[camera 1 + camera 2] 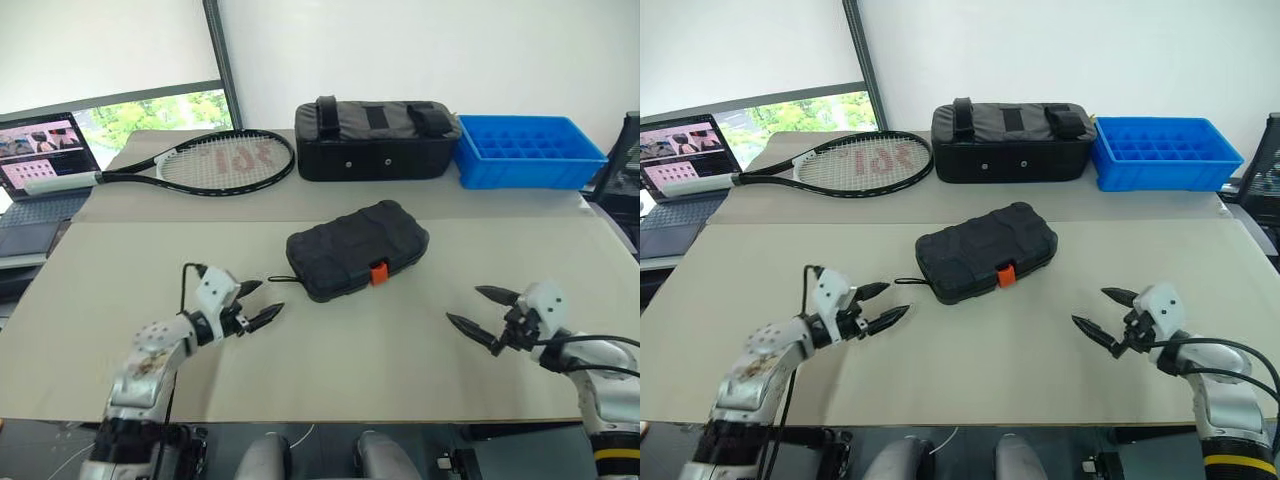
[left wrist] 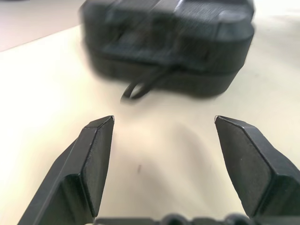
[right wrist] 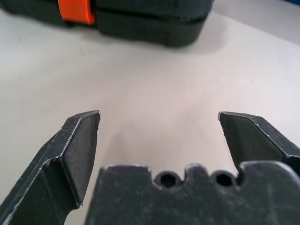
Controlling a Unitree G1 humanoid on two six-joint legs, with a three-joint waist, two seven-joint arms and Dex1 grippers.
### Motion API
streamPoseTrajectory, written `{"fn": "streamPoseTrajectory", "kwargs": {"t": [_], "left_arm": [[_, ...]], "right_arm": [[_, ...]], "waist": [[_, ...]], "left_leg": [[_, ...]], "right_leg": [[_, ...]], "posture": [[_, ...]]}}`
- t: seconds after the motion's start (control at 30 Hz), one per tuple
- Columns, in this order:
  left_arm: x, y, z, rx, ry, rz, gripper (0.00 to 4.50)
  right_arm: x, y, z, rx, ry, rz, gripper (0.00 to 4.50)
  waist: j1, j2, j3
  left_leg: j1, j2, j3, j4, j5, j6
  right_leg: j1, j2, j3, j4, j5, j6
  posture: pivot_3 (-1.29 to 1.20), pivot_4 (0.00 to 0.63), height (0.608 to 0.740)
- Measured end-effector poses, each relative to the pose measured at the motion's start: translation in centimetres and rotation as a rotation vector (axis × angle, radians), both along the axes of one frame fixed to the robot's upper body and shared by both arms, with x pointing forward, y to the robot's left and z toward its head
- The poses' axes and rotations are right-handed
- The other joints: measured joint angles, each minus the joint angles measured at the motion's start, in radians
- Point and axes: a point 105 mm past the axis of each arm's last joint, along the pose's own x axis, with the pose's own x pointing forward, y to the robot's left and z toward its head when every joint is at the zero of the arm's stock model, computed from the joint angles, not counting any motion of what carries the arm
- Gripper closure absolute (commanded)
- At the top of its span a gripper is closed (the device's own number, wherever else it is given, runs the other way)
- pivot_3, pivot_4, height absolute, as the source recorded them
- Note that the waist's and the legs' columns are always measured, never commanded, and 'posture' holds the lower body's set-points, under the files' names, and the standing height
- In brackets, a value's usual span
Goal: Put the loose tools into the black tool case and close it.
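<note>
A: Left end effector (image 1: 264,303): where does it sit, and how do its fingers stand?

B: It hovers over the tabletop (image 1: 120,300) at about 8 o'clock from the black tool case (image 1: 358,249), fingers spread with nothing between them. In the left wrist view the case lies just ahead of the fingertips, with a thin black loop at its near end.

A: And the right end effector (image 1: 482,313)?

B: It is at about 4 o'clock from the case, well apart from it, fingers likewise spread and holding nothing. Both point inward, toward the case.

A: State of the case?

B: Shut, lying flat near the middle of the tabletop, ribbed lid up, its orange latch (image 1: 378,272) on the near edge.

A: What lies beyond it?

B: At 12 o'clock a black fabric bag (image 1: 375,139); at 10 o'clock a tennis racket (image 1: 215,161); at 1 o'clock a blue crate (image 1: 528,149). A laptop (image 1: 40,160) stands open at the far left.
</note>
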Motion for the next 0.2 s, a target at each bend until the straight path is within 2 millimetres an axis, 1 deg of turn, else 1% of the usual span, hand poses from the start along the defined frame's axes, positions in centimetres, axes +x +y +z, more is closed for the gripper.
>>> {"fn": "streamPoseTrajectory", "kwargs": {"t": [0.1,0.2], "left_arm": [[-0.93,0.54,-1.29,0.000,0.039,0.034,0.84],[-0.88,0.54,-1.15,0.000,0.029,0.052,0.84]], "right_arm": [[-0.06,-0.78,-0.03,-0.007,-0.001,0.001,0.01],[-0.09,-0.95,-0.21,0.000,0.008,0.008,0.01]], "waist": [[0.001,-0.001,0.001],[0.004,-0.002,0.001]], "left_leg": [[0.000,0.000,0.000,0.000,0.000,0.000],[0.000,0.000,0.000,0.000,0.000,0.000]], "right_leg": [[0.000,0.000,0.000,0.000,0.000,0.000],[0.001,0.000,0.000,0.000,0.000,0.000]], "posture": [[0.00,0.150,0.707],[0.00,0.150,0.707]]}}
